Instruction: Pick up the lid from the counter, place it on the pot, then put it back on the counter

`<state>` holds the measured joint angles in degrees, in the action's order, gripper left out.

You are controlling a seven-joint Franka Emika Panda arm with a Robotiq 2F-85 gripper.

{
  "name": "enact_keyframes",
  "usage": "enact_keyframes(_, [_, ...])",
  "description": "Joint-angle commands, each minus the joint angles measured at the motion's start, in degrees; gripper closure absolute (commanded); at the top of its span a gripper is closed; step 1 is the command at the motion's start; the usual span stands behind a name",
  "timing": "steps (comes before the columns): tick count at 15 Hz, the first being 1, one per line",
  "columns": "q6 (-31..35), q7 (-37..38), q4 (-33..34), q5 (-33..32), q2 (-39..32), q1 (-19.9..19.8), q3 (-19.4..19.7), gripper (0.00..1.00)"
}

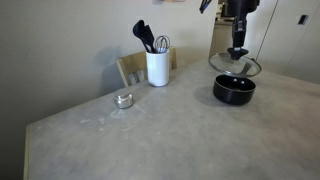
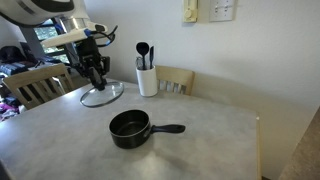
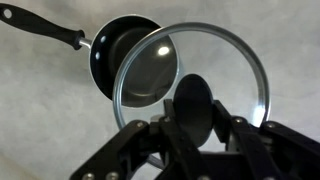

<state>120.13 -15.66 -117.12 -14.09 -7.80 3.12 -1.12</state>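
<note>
Gripper clamps the lid by its knob, near the pot

A plain white wall rises behind the counter's far edge, with two wall plates high up. A wooden chair stands against that edge. A second chair sits off the corner at the view's left, below a daylit window.
</note>
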Motion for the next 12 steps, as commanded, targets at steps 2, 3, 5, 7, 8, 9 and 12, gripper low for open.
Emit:
enact_keyframes(2, [6.1,-8.5,-2.7,1.0,1.3,-4.6,2.2,0.86])
enact_keyframes(3, [7.1,-10.1,-2.6,1.3,0.9,-5.4,2.6,0.86])
enact_keyframes(5, [8.5,-12.6,-2.7,1.5,0.2,-6.6,3.2,0.86])
enact_keyframes(7, [9.9,-14.4,-3.0,1.5,-1.1,-7.4,3.6,0.86])
enact_keyframes(8, [10.0,-15.1,-2.9,1.7,-1.8,-7.7,3.6,0.86])
enact_keyframes(9, [10.3,-15.9,-3.0,2.2,-2.6,-8.0,3.6,0.86])
enact_keyframes(12, [11.0,-17.3,-2.9,3.3,-5.4,-8.8,3.4,0.86])
